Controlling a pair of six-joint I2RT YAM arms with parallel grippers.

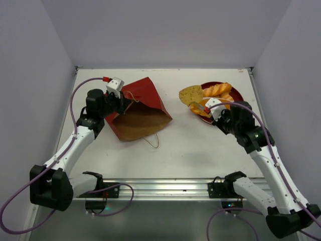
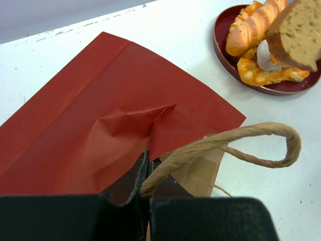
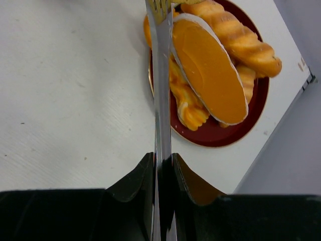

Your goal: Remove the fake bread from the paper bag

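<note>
The left gripper pinched the paper bag at its rim, beside a loop handle. The right gripper clamped metal tongs; fake bread lay on a red plate just ahead.

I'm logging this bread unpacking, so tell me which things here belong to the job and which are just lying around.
Job: bag, gripped by the left gripper; bread slice, held by the tongs in the right gripper; pastries; plate, under the pastries.

Lying about: rail.
</note>
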